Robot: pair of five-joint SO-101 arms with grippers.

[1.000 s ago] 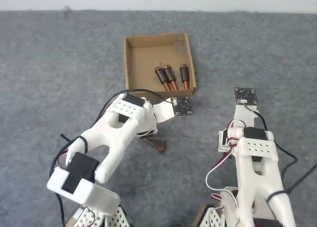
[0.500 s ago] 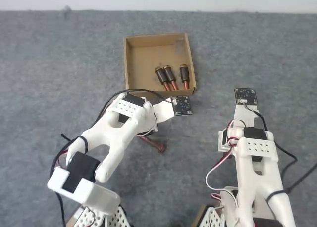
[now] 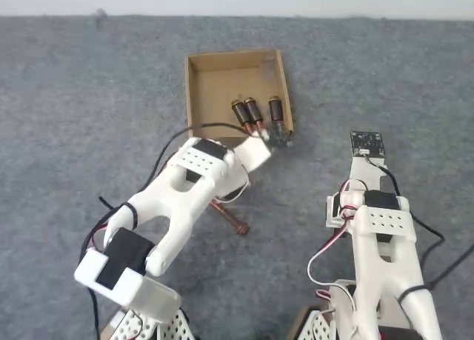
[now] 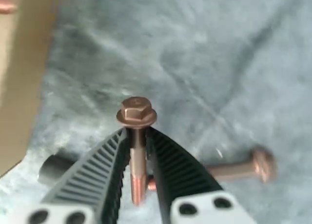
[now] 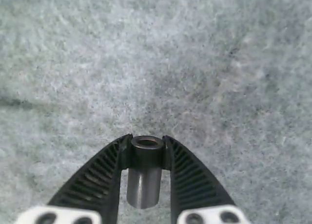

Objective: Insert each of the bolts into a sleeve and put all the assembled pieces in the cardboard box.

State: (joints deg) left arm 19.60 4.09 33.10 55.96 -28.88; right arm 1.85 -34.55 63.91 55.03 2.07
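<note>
Carpet: grey, short felted pile, covers the whole table. Box: plain brown cardboard, square, open top, low walls, set at the far middle of the carpet. Three pieces: dark cylindrical sleeves with coppery shafts showing, side by side on the box floor against its near wall. Left gripper: ribbed black jaws drawn narrow and clamped on the shank of a bolt, copper-coloured with a hexagonal flanged head, held clear above the carpet with its head beyond the fingertips. Second bolt: same copper finish, lies flat on the carpet below the left arm, near the box's front. Spare sleeve: dark, smooth tube, lies on the carpet near the box wall. Left arm: white plastic, stretched forward, wrist just over the box's near right corner. Right gripper: ribbed black jaws closed on a sleeve, a dark grey tube with its open bore facing away from the wrist, above bare carpet. Right arm: white, folded, well to the right of the box.
</note>
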